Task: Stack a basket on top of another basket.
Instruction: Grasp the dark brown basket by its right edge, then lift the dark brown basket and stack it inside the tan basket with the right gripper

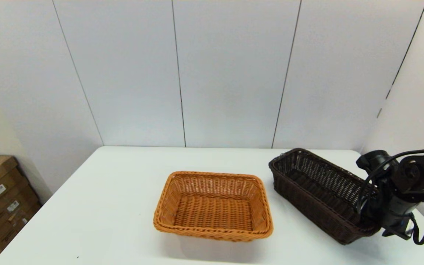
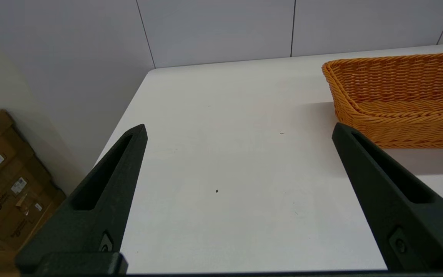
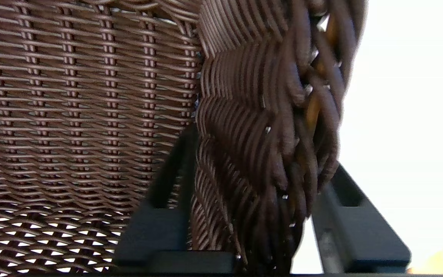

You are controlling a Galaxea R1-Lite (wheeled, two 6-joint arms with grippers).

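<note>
The right gripper (image 3: 258, 169) clamps the dark basket's (image 1: 318, 187) near wall. The orange basket (image 1: 214, 206) sits beside it, apart. The left gripper (image 2: 238, 130) hovers spread wide

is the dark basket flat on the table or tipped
Flat. The dark brown basket sits flat on the table while the right gripper straddles its near wall, one finger inside and one outside.

one dark basket (image 1: 318, 191), one orange basket (image 1: 214, 206)
</note>
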